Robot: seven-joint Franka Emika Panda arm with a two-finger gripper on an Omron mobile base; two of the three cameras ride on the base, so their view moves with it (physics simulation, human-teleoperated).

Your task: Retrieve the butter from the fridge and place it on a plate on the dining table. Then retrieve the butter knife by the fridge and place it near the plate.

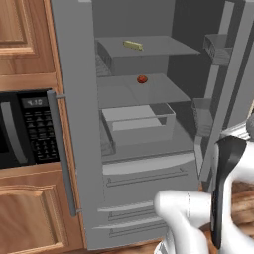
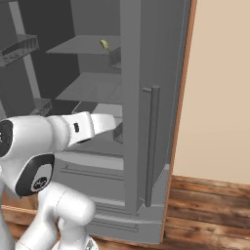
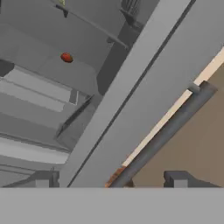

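Butter [image 1: 133, 45] is seen on the top shelf of the opened fridge [image 1: 79, 124], not yet taken; gripper [image 3: 111, 179] is spread, nothing held.

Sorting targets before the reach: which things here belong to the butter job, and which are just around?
Job: butter on the top shelf; fridge, doors open; gripper, open.
Around: red round item on the middle shelf; microwave; clear drawer.

Top fridge shelf [image 1: 163, 45]: carries butter [image 1: 133, 45], around the middle of its depth.
Middle shelf [image 1: 124, 92]: carries small round red item [image 1: 142, 79].
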